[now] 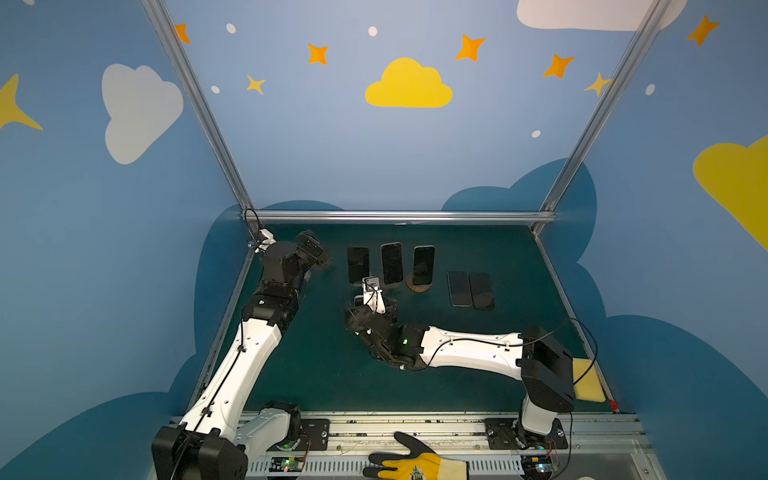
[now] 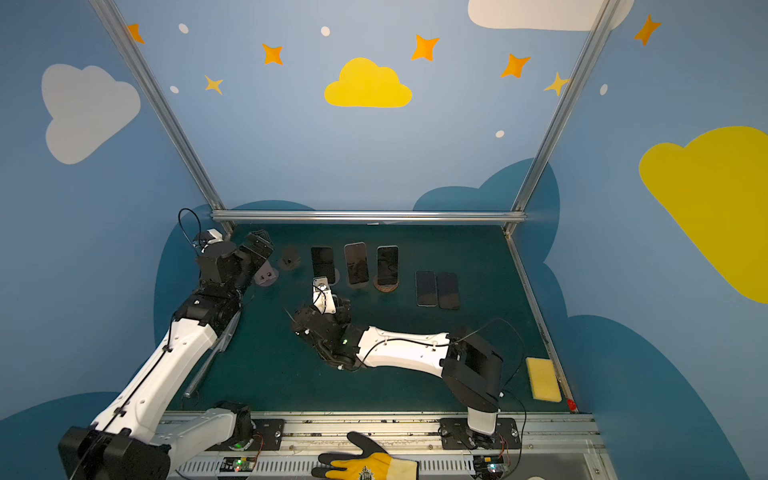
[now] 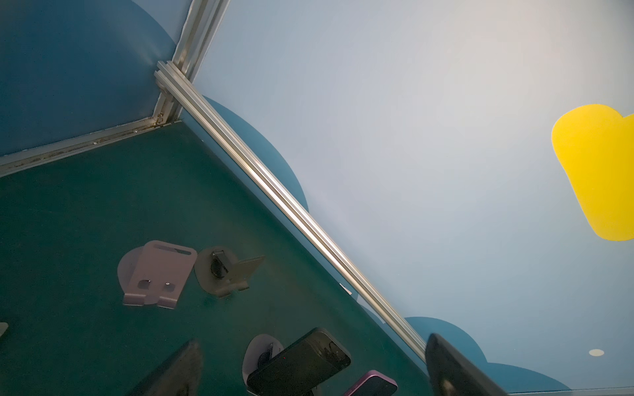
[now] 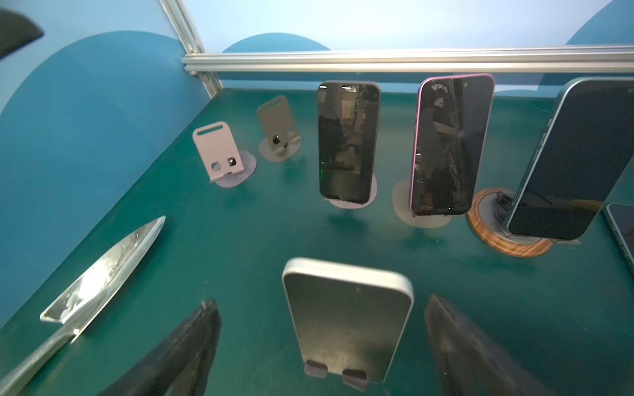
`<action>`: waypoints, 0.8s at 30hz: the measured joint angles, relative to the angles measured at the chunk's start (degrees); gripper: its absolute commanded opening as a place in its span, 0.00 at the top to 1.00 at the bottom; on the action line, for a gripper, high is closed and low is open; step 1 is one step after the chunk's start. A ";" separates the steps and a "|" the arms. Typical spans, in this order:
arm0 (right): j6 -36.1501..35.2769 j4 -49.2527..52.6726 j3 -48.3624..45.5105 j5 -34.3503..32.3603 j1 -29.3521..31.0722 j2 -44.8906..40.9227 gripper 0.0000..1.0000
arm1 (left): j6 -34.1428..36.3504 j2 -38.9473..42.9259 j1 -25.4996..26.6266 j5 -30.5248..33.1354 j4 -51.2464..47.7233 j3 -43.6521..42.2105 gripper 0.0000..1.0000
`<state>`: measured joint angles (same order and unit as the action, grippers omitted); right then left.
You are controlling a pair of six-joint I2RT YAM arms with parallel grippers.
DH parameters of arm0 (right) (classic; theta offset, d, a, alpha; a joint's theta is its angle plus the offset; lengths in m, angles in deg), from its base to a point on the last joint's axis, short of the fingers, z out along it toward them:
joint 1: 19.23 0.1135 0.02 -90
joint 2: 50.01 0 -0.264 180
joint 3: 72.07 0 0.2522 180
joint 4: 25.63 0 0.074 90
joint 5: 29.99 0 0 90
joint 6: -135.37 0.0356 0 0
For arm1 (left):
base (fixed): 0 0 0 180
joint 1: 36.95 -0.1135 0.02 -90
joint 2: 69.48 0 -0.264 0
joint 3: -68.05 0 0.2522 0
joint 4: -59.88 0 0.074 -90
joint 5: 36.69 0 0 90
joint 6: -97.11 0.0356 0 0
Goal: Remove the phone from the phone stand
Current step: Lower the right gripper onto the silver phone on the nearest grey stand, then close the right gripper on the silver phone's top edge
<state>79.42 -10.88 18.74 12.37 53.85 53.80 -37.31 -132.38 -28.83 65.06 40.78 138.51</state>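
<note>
Right wrist view: I'm seeing the right claw [image 4: 322, 301] standing wide open and holding nothing. The phone [image 4: 346, 319] is sitting between its fingers [image 4: 192, 343], with a gap showing on each side. The phone is leaning back on its phone stand [image 4: 353, 375], bottom edge hooked in two small lips. It's looking slim, with a light silver frame, rounded corners and a dark matte face, so I'm expecting slick edges.

Risks I'm watching:
- Closing off-centre would be shoving phone and stand sideways.
- Pulling straight back would be dragging the stand along by those lips, so I'm thinking lift first.
- Ahead of the fingertips a row of phones [image 4: 449, 144] is standing on other stands, and overshooting would be toppling them.
- A knife [image 4: 103, 274] is lying out beyond one finger, and a wide swing would be clipping it.

Left wrist view: the left claw [image 3: 313, 341] is spread open and empty, with only its finger edges showing. An empty grey stand [image 3: 156, 271] is sitting ahead of it, with a second one just beside. I'm not picking out the task phone here.

Top views: in both top views the right claw is mostly hiding under its own wrist camera, so I'm not judging the grip from here. The left claw [image 1: 311, 245] is hanging well apart from the right one, not interfering.
</note>
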 measured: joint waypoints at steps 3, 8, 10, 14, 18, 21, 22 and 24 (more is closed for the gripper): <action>0.13 0.48 1.29 0.04 -1.05 0.02 0.06 | -0.46 0.00 -0.94 -0.68 0.04 0.00 0.00; 0.28 1.05 1.81 0.39 -2.03 1.25 0.06 | -1.55 0.00 -2.29 -1.86 0.04 0.00 0.00; 0.66 1.68 1.81 0.61 -2.12 2.05 0.06 | -1.99 -0.04 -2.60 -2.29 0.04 0.00 0.00; 2.05 2.93 1.81 0.85 -2.21 3.15 0.06 | -2.82 -0.63 -2.78 -3.39 0.33 0.00 0.00; 2.82 3.19 1.81 0.92 -2.40 3.37 0.06 | -3.21 -1.18 -2.78 -4.04 0.42 0.00 0.00; 3.82 3.19 1.84 0.94 -2.75 3.65 0.06 | -3.98 -1.55 -2.82 -4.87 0.46 0.00 0.00; 4.13 3.17 1.86 0.87 -2.80 3.80 0.06 | -4.24 -1.75 -2.84 -5.09 0.48 0.00 0.00; 4.90 3.17 1.92 0.48 -2.80 4.22 0.06 | -4.50 -2.23 -2.82 -5.60 0.46 -0.04 0.00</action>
<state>84.31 -7.71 20.67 12.85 51.05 58.02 -41.82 -134.61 -31.65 59.46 41.24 138.47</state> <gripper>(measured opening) 0.939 0.998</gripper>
